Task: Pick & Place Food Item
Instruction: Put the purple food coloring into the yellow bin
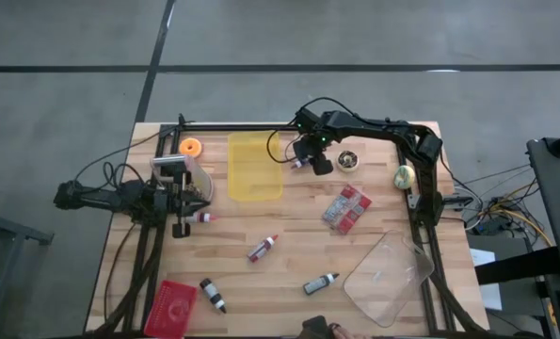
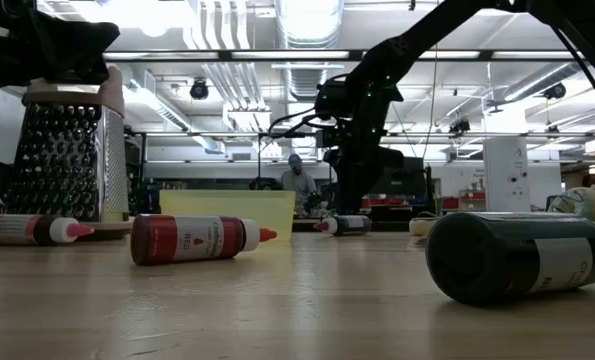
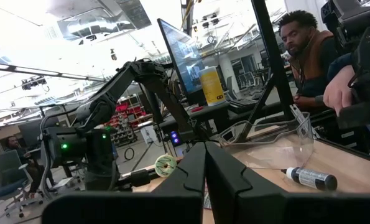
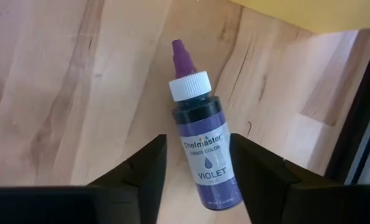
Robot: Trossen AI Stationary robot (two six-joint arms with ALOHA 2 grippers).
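Straddling the violet food-colouring bottle point(image 4: 199, 149), right gripper point(image 4: 197, 177), fingers point(image 4: 144, 171) parted on either side of the bottle's body with a sliver of wood showing on each flank, not clamped on it. Bottle lying flat on the wooden surface point(image 1: 289, 268), just beside the yellow tray point(image 1: 254, 167), near the surface's far edge; lower end of its label visible between the fingers in the right wrist view. Nearly hidden under the gripper in the high view, only a pale tip showing at its left side. Seen small and far off in the low view point(image 2: 344, 224), under the dark arm.

Hard to make out: the small chocolate-topped donut to the right of the gripper. Cheese grater point(image 2: 67, 150) cropped behind the left arm in the low view.

Open wood around the middle of the surface; red bottle point(image 1: 263, 248) lying there alone, clear container point(image 1: 385, 276) near the front right corner, its rim reaching the frame rail. Red card point(image 1: 175, 307) overhanging toward the front left edge.

Right arm reaching from the right side across the back, elbow bent, wrist pointing down. Left gripper point(image 1: 197, 196) pressed closed, empty, held above the left side beside the grater.
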